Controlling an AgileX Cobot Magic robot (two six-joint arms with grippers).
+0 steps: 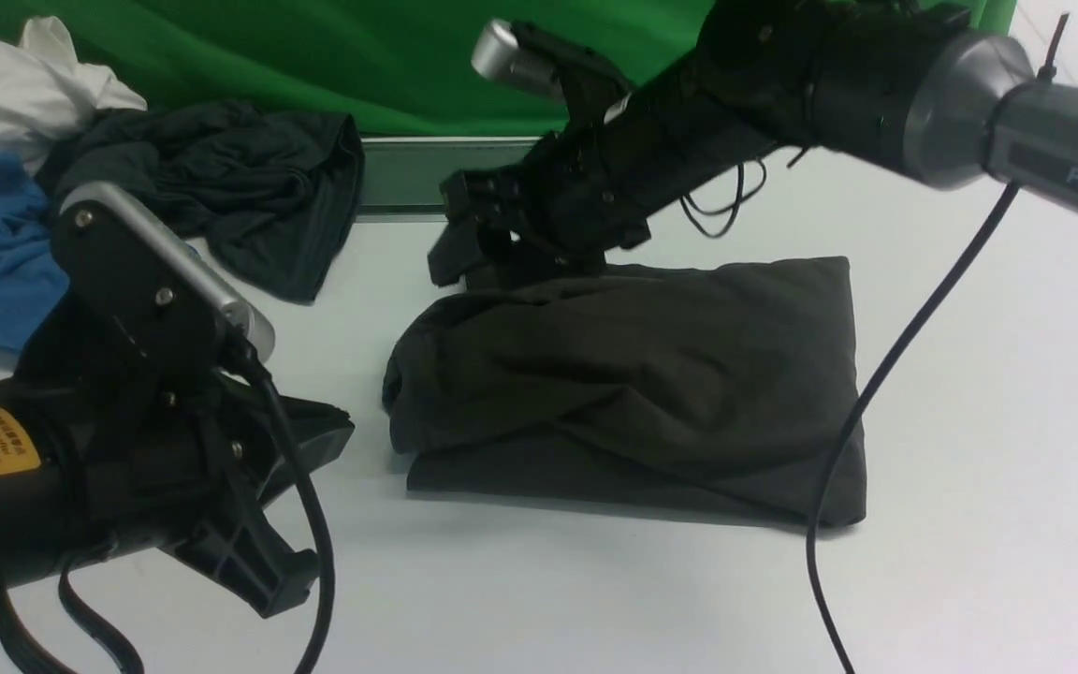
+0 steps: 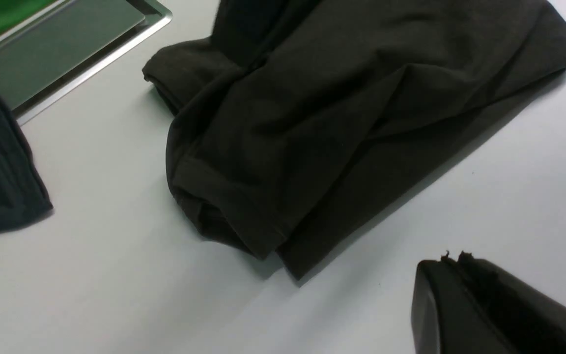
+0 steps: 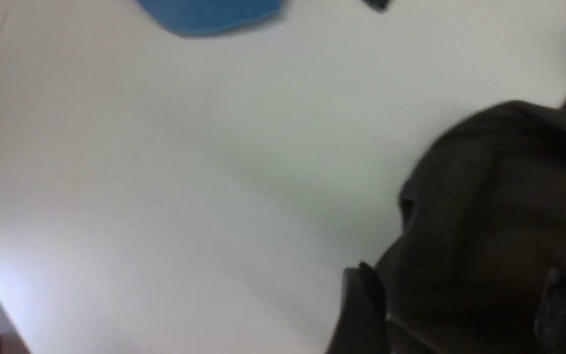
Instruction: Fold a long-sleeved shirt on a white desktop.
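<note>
We see two black arms of hard plastic. Our left arm (image 1: pixel 43 496) carries a yellow label with small dark print, a silver-edged camera block (image 1: pixel 165 271) fixed with screws, and loose black cables. Our right arm (image 1: pixel 876 75) has a grey metallic joint, a grey link lettered "PiPER" in white, a silver camera (image 1: pixel 511 51) and a thin black cable (image 1: pixel 885 374).

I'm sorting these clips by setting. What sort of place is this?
Probably a robotics lab or data-collection studio, not a home: a green cloth backdrop, a white desktop with a silver-framed cable hatch, and spare garments piled aside.
</note>
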